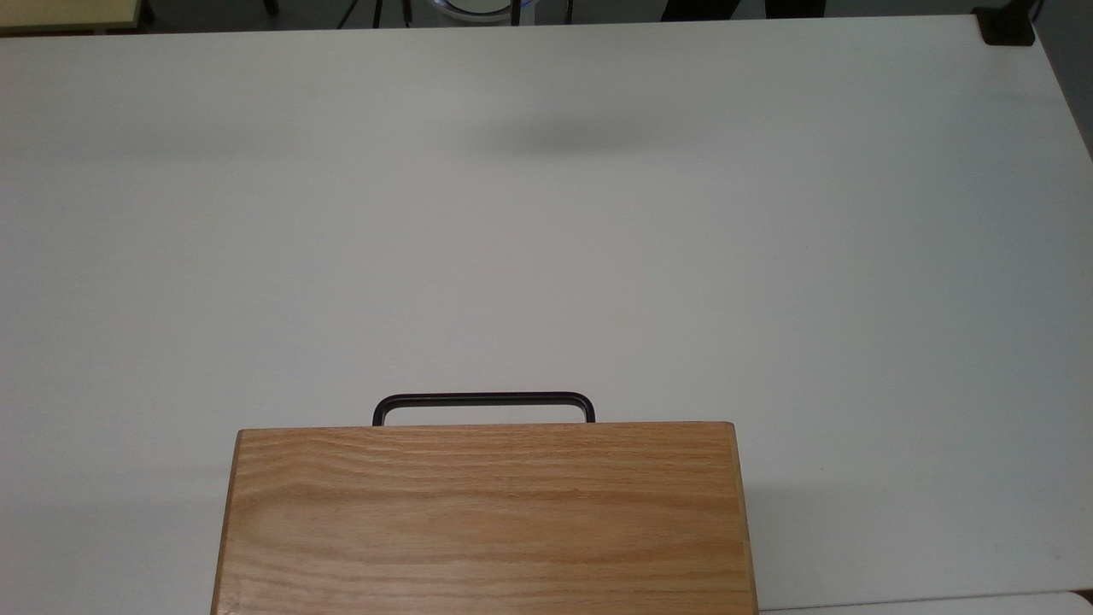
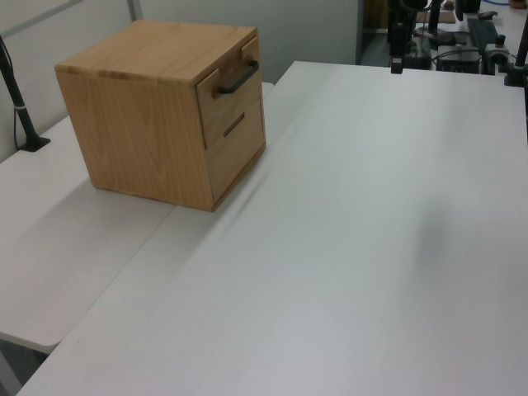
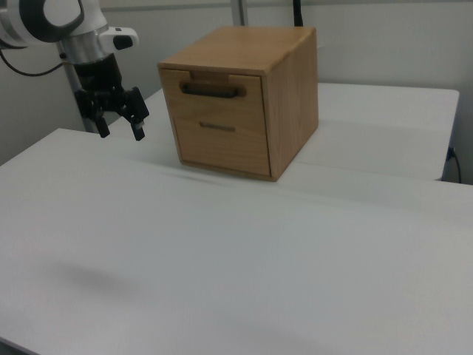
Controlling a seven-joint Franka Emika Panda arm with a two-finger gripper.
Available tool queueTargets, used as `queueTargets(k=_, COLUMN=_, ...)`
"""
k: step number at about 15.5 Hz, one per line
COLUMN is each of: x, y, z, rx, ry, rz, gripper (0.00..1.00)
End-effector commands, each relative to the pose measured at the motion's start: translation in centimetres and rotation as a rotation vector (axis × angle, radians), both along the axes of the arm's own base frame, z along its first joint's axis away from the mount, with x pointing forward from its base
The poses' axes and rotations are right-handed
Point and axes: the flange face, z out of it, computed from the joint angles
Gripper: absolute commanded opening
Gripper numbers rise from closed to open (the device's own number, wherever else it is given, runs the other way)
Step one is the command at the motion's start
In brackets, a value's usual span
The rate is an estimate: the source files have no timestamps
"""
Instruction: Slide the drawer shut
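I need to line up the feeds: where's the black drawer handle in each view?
Top view: handle at bottom centre, jutting past the cabinet top's upper edge.
Left view: handle upper left, on the cabinet's right-facing front.
Right view: handle upper centre, near the front's top.
Shared landmark: the cabinet's oak-grain top.
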Motion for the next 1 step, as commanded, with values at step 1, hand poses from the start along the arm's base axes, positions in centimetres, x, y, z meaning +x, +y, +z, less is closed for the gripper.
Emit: queueTargets(k=1, x=-0.48, y=-0.13, z=-0.37, rx=0.016, ry=0.02, rz=-0.01, gripper=1.0)
